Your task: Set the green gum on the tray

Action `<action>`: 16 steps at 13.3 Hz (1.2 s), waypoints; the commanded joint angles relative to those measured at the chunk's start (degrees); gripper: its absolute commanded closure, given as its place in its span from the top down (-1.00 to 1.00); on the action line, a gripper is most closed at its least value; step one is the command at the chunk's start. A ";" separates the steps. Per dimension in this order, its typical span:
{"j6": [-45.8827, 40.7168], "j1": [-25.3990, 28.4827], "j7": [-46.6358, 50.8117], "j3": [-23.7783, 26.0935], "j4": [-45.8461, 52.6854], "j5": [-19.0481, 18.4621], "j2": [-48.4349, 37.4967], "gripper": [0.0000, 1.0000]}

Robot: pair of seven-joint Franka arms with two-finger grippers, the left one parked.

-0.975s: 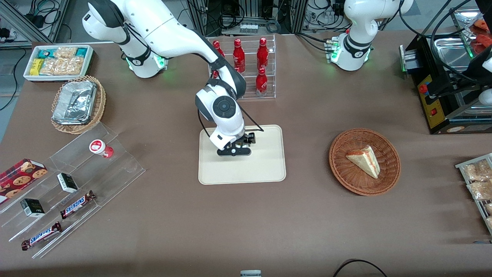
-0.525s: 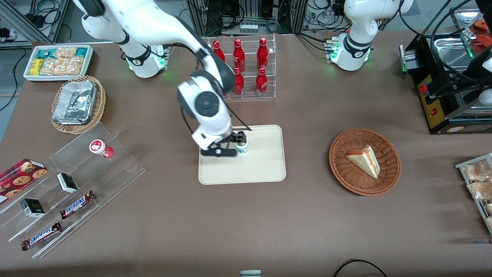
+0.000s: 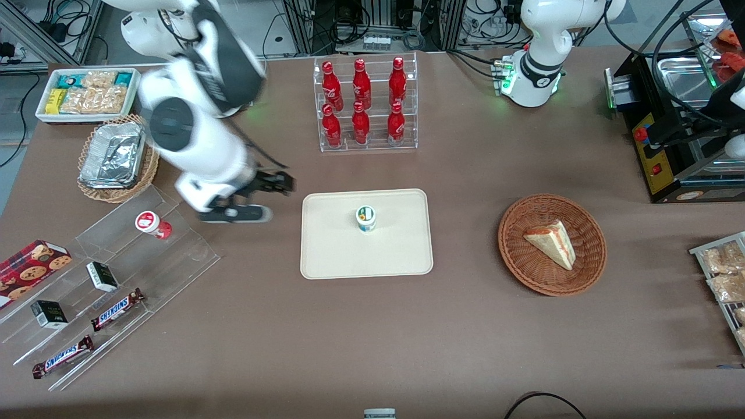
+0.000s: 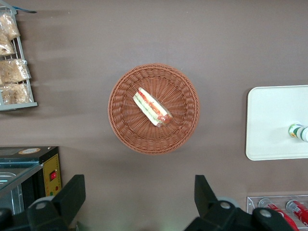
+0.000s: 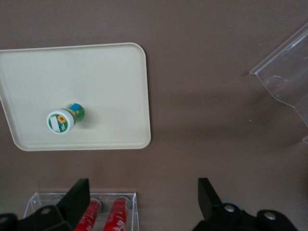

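1. Front view: the tabletop (image 3: 361,326) carries everything, with the cream tray (image 3: 401,256) near its middle, a broad, flat landing spot.
2. The acrylic stepped rack (image 3: 192,250) lies toward the working arm's end, holding a red-lidded canister (image 3: 152,223); it looks like a store for snacks.
3. The tool (image 3: 256,198) hangs above bare tabletop between rack and tray, released and holding nothing.
4. The green gum (image 3: 366,218) stands upright on the tray, lid up; I judge the task done.
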 commanded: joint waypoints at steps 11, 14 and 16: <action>-11.58 -28.13 -27.27 0.39 -3.91 -2.81 -11.01 1.00; -11.32 -30.43 -28.94 0.30 -3.73 -3.07 -10.31 1.00; -10.70 -30.70 -29.56 0.30 -3.03 -4.82 -9.52 1.00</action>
